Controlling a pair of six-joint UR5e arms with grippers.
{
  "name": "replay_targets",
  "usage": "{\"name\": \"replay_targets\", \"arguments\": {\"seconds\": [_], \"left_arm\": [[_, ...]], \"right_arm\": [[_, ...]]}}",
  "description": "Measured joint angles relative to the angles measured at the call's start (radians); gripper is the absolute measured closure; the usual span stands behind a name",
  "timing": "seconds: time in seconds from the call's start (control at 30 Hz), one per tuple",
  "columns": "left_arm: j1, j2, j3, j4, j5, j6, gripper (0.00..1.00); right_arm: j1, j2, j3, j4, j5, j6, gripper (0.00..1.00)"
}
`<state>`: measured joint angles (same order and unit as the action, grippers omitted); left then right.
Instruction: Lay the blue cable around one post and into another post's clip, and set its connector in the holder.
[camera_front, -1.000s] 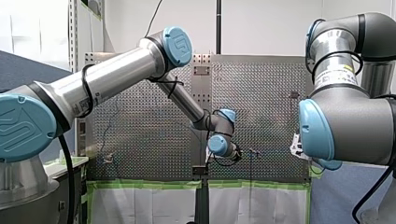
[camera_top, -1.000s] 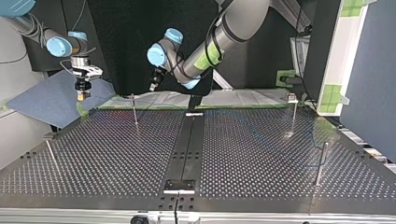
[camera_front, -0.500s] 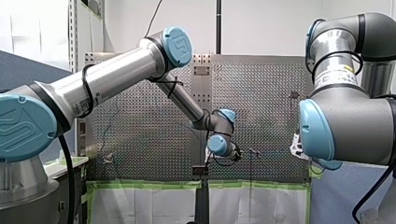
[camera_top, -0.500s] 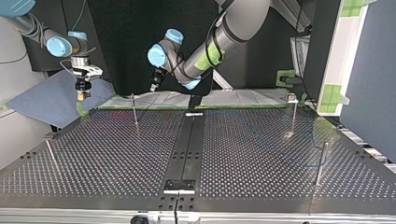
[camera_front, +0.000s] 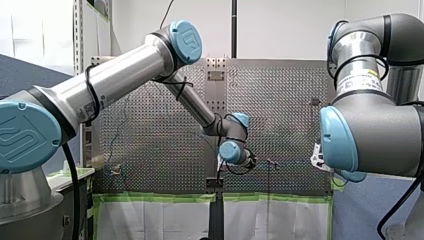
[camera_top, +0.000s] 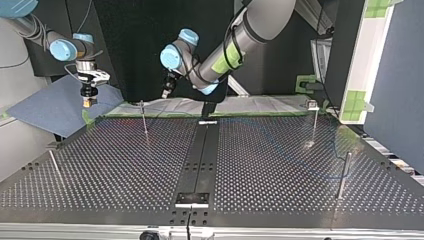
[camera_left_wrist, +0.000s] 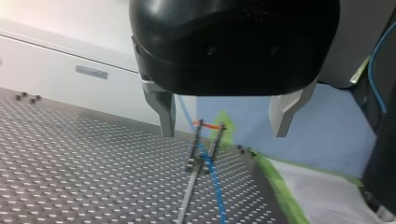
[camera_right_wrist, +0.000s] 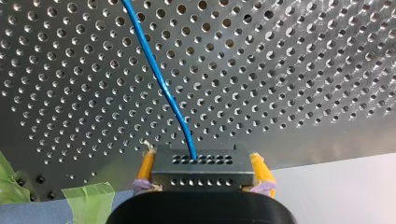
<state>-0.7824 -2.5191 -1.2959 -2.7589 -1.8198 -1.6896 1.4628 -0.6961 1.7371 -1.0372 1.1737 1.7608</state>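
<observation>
In the front view my left gripper (camera_front: 220, 170) hangs by the table's (camera_front: 280, 100) near edge; the top view puts my right gripper (camera_top: 89, 102) off its corner, probably for tension; the left wrist view shows wide-spread fingers (camera_left_wrist: 163, 112) framing the clip post (camera_left_wrist: 205, 140) that the blue cable (camera_left_wrist: 212, 172) crosses; the right wrist view shows yellow pads (camera_right_wrist: 145, 168) clamping the connector (camera_right_wrist: 203, 161).
</observation>
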Motion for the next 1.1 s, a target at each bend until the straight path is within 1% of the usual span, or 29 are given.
{"name": "replay_targets", "arguments": {"seconds": [0.17,0.4,0.47,0.73,1.1], "left_arm": [[0.003,0.037,-0.037,0.037,0.001,-0.015,0.0],[0.008,0.099,-0.1,0.099,0.001,-0.068,0.0],[0.01,0.115,-0.115,0.114,-0.001,-0.075,0.0],[0.013,0.181,-0.181,0.18,-0.039,-0.07,0.0],[0.014,0.278,-0.278,0.272,-0.046,-0.07,0.0]], "right_arm": [[0.0,0.0,0.0,0.0,0.0,0.0,1.0],[0.0,0.0,-0.001,-0.002,0.001,0.005,1.0],[0.0,0.0,-0.001,-0.003,0.001,0.006,1.0],[0.0,0.0,-0.001,-0.002,0.001,0.011,1.0],[0.004,0.0,-0.001,0.002,0.001,0.014,1.0]]}}
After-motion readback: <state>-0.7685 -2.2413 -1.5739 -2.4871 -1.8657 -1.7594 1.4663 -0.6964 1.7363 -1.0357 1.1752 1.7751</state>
